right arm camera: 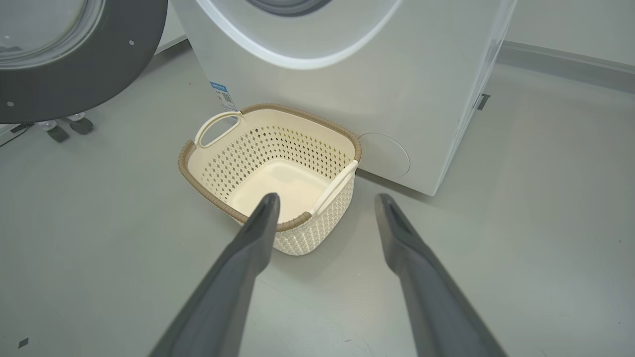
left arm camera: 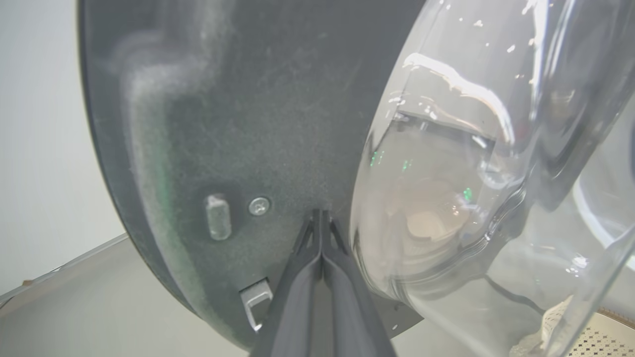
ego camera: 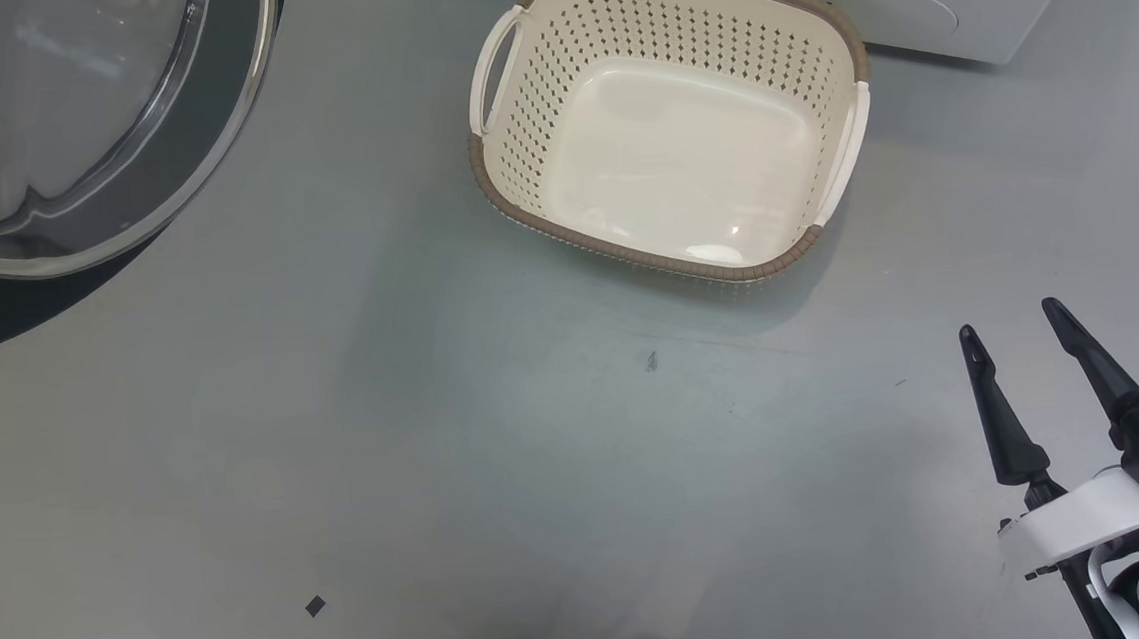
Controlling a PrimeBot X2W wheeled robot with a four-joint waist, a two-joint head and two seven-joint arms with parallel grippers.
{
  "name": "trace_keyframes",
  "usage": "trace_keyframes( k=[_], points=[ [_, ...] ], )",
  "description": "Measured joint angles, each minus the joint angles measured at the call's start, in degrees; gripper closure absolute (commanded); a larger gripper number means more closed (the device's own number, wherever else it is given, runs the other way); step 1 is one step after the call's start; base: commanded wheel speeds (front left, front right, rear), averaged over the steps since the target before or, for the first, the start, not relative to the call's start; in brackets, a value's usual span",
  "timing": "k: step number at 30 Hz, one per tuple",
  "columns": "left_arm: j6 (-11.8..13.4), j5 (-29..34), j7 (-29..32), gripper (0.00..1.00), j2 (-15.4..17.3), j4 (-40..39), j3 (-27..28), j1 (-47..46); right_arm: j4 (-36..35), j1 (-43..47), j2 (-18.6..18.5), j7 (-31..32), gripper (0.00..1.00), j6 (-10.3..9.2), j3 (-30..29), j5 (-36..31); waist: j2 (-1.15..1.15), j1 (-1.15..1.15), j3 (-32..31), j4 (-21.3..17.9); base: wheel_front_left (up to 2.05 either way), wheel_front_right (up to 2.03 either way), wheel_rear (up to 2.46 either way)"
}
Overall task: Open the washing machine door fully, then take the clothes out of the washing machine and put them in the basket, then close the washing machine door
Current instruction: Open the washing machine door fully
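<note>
Far left, washing machine door [ego camera: 85,123] swung wide open above grey floor [ego camera: 440,469]; at its dark inner face, just beside the glass bowl [left arm camera: 446,173], left gripper [left arm camera: 321,214], fingers pressed together, gripping nothing; centre, cream basket [ego camera: 670,32] upright on the floor, just in front of the white washing machine [right arm camera: 372,74]; lower right, right gripper [ego camera: 1009,319], fingers spread wide, empty, hovers near the basket.

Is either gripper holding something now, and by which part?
Nothing is held. The left gripper is shut on nothing, tips at the dark inner face of the washing machine door; the right gripper stands open and empty.
</note>
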Motion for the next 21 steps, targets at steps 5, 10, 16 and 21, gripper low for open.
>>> trace_keyframes(
  k=[5, 10, 16, 21],
  points=[
    [-0.5, 0.0, 0.0, 1.00, 0.3, 1.9, 0.0, -1.3, -0.2, 0.0, -0.1, 0.0, 0.00, -0.01, -0.1, 0.0, 0.00, 0.00, 0.1, 0.0, 0.00, 0.00, 0.00],
    [-1.2, 0.1, -0.5, 1.00, 0.2, 3.2, -1.1, -1.9, -0.1, -0.6, -0.4, 0.0, 0.00, 0.00, 0.1, -0.1, 0.00, 0.00, -0.8, 0.2, 0.00, 0.00, 0.00],
    [-2.2, 0.7, -0.9, 1.00, -0.4, 3.6, -1.8, -1.9, 1.1, -1.5, 1.4, -1.2, 0.00, 0.00, 0.5, 0.3, 0.00, 0.00, -2.8, 0.2, 0.00, 0.00, 0.00],
    [-2.8, 2.3, -1.1, 1.00, -1.8, 3.3, -4.4, -1.6, 2.8, -1.5, 3.0, -2.1, 0.00, 0.01, 0.9, 1.0, 0.00, 0.00, -5.2, 0.0, 0.00, 0.00, 0.00]
  ],
)
